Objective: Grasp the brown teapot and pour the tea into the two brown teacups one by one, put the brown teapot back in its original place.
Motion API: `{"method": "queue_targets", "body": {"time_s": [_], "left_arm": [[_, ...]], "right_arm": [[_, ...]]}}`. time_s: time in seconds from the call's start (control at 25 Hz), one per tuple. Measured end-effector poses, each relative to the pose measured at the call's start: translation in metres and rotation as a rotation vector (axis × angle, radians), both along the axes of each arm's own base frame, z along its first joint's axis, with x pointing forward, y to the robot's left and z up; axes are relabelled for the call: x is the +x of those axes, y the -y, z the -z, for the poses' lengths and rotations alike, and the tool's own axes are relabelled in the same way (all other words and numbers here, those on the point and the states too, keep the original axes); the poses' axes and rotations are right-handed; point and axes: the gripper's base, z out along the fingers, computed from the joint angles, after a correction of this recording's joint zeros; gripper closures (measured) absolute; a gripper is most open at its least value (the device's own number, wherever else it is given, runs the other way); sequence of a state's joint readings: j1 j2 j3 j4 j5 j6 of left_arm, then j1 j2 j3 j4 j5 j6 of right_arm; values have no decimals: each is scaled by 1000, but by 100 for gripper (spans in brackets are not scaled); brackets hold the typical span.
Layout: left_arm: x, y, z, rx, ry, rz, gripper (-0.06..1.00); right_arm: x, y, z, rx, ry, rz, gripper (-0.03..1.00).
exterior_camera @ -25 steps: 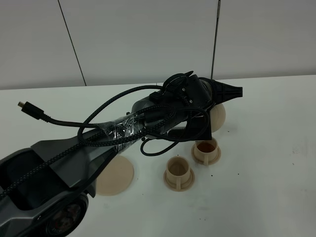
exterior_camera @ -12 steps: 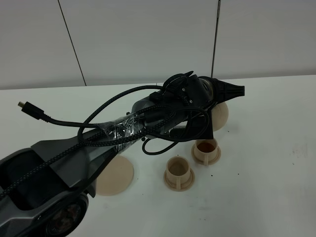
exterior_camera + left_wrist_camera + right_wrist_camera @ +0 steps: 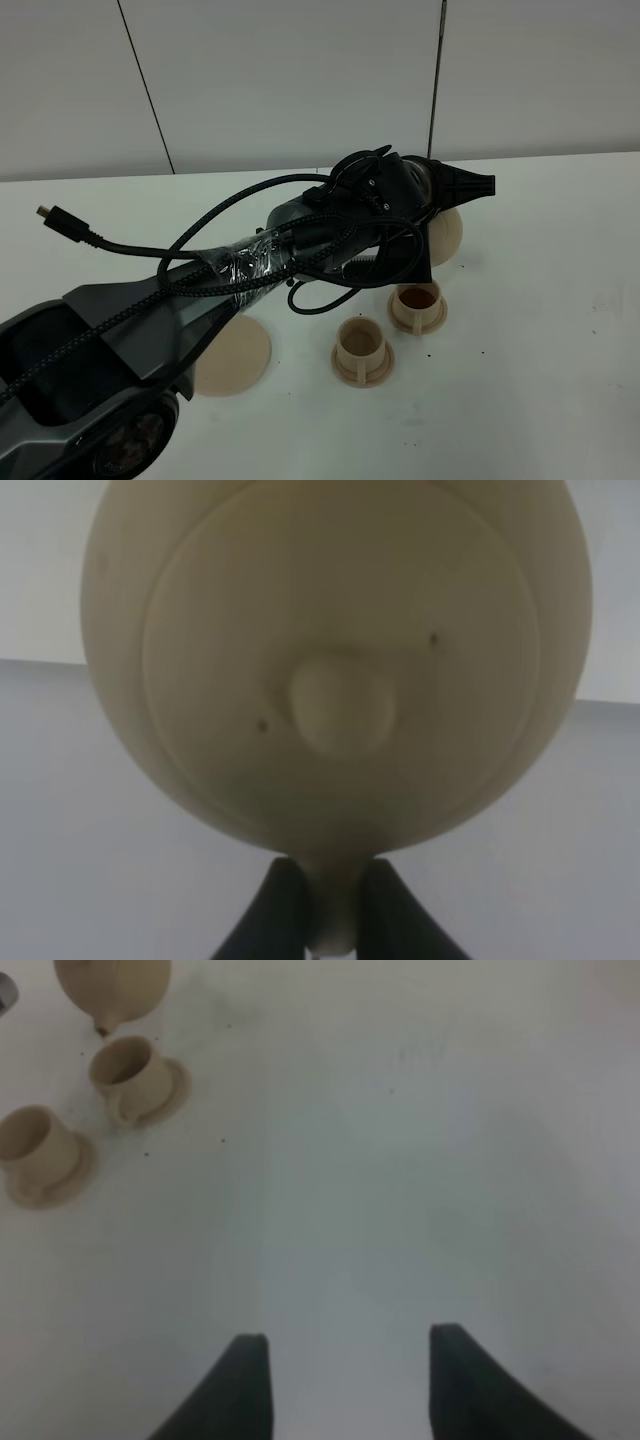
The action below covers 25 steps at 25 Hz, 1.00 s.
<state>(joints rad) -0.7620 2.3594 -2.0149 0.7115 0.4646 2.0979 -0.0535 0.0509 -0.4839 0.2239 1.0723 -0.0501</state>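
Teapot [image 3: 446, 235] is held tipped above far cup [image 3: 418, 304] by left gripper [image 3: 333, 920], jaws clenched on its handle. Right gripper [image 3: 345, 1380] is idle, jaws spread. Likely risks: tea spilled on table [image 3: 540, 330] if spout is misaligned, and lid [image 3: 340, 698] slipping off under tilt.

White table [image 3: 560, 300]. Bears a flat tan disc [image 3: 235, 358], a nearer cup saucer [image 3: 363, 376] to its right, and a farther cup saucer [image 3: 420, 323] just beside that.

Tan teapot [image 3: 447, 232] aloft above tea-filled teacup [image 3: 418, 300]
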Motion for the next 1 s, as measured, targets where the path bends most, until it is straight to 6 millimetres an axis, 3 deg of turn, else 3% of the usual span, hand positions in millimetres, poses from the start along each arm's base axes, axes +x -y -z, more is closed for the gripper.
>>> {"method": "queue_targets", "body": {"time_s": [1.0], "left_arm": [[0,0,0,1,3,4,77]], "right_arm": [[0,0,0,0,0,0,61]]}}
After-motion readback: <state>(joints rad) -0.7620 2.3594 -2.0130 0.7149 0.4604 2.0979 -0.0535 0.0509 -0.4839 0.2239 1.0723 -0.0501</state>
